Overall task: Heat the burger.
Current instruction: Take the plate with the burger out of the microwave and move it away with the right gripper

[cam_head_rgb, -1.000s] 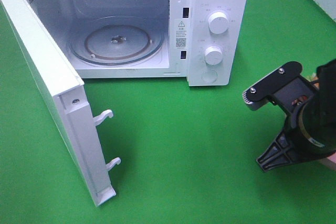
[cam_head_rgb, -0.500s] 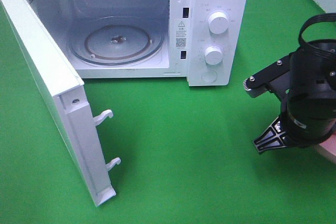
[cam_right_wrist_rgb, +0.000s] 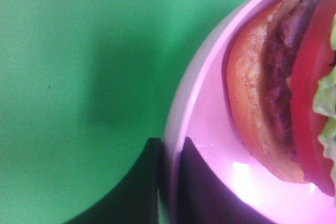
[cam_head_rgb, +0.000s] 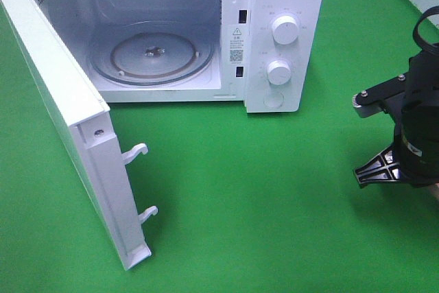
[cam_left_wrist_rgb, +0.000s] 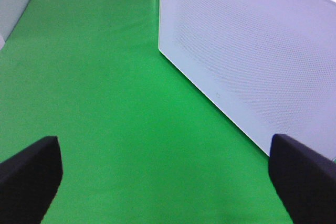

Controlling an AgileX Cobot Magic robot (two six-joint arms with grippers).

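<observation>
Right wrist view first: the right gripper [cam_right_wrist_rgb: 169,182] is clamped on the rim of the pink plate [cam_right_wrist_rgb: 194,114], one dark finger [cam_right_wrist_rgb: 134,187] outside the rim and the other inside it; the burger [cam_right_wrist_rgb: 283,87] lies on that plate, showing its tan bun, dark patty, a red slice and green lettuce; green cloth [cam_right_wrist_rgb: 79,77] lies beyond the plate. From the exterior high view, the right arm [cam_head_rgb: 411,128] sits at the frame's edge, to the control-panel side of the microwave [cam_head_rgb: 274,5] and nearer the camera than it; plate and burger cannot be made out there. The microwave's door [cam_head_rgb: 68,121] stands swung wide open, two white latch hooks [cam_head_rgb: 140,183] jutting from its edge; the glass turntable [cam_head_rgb: 154,53] inside is bare; two white knobs [cam_head_rgb: 282,49] sit on the panel beside the cavity. In the left wrist view the left gripper [cam_left_wrist_rgb: 168,182] hangs above the cloth with its fingers spread wide and nothing between them, near the outer face of the open door.
</observation>
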